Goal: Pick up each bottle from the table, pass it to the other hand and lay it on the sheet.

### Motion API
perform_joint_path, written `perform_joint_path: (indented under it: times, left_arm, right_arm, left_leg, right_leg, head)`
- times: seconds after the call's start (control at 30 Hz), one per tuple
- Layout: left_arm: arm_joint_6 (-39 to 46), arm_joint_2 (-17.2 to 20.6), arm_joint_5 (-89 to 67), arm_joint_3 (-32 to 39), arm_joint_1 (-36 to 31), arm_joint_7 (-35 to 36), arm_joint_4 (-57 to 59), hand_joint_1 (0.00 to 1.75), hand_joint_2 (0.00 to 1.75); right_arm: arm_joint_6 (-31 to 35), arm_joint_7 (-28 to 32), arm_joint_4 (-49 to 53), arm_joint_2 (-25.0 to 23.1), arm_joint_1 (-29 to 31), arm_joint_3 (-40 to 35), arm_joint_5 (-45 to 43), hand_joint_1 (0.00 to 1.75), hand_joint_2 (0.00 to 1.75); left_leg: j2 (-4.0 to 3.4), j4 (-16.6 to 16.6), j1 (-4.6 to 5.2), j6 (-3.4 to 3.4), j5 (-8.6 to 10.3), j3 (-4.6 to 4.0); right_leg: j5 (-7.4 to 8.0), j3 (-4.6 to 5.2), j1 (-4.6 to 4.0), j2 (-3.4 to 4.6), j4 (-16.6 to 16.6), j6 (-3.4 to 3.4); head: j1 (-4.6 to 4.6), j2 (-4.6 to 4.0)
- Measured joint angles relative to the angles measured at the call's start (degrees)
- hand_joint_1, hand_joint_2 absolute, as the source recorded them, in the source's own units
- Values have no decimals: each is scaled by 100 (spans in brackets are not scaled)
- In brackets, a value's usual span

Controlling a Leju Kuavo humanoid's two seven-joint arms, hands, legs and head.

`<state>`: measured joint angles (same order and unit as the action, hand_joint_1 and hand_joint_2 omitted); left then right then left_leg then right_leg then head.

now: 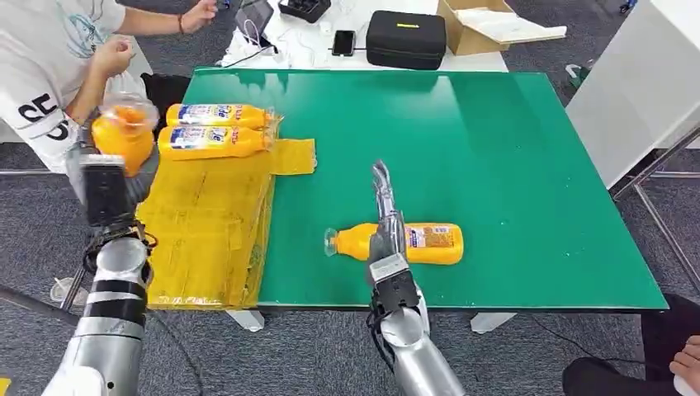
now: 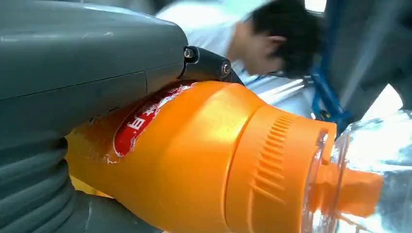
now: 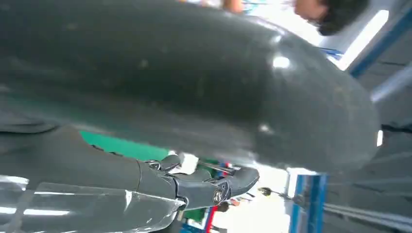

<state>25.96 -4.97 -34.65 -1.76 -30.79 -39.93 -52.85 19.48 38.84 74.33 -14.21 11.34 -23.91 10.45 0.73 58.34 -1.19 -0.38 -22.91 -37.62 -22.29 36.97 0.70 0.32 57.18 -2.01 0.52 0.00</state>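
Green worktop [image 1: 495, 148], yellow sheet [image 1: 206, 223] at its left side. Two orange bottles [image 1: 216, 129] already laid on sheet. Third bottle [image 1: 124, 132] gripped by left robot hand [image 1: 111, 177], raised over sheet edge; laying judged pending. Fourth bottle [image 1: 429, 243] lies on worktop, right robot hand [image 1: 385, 227] over it, not gripping it.

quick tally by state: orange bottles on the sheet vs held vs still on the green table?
On the yellow sheet: 2, far bottle and near bottle
Held by the left robot hand: 1, held bottle
On the green table: 1, table bottle, by the right robot hand
Total: 4
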Motion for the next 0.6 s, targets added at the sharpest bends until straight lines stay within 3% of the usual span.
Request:
perform_joint_path:
  times: [0.03, 0.07, 0.3, 0.6]
  left_arm:
    - [133, 40, -460, -175, -80, 0, 283, 175, 175]
    - [174, 99, -897, -398, -151, 0, 614, 175, 175]
    - [-712, 403, -2362, -1763, -611, 317, 2311, 175, 175]
    - [-1072, 556, -2438, -2261, -830, 385, 2948, 175, 175]
  right_arm:
    - [-27, 13, 60, 0, 14, -20, -2, 0, 0]
    - [-52, 13, 112, 4, 35, -53, 9, 0, 175]
    - [-343, -116, -24, 92, 244, -352, 214, 0, 175]
    - [-426, -125, -312, 118, 362, -468, 232, 0, 175]
  left_leg:
    - [0, 0, 0, 0, 0, 0]
    - [-3, 0, 1, 0, 0, 1]
    - [-22, 0, 6, 1, 0, 5]
    - [-18, 0, -1, -1, 0, 0]
  right_leg:
    - [0, -2, 0, 1, 0, 0]
    - [1, -3, 1, 2, 0, 0]
    - [6, 0, 6, 8, 1, -2]
    - [2, 2, -2, 6, 2, 0]
  head:
    - [2, 2]
    - [0, 0]
    - [2, 0]
    - [0, 0]
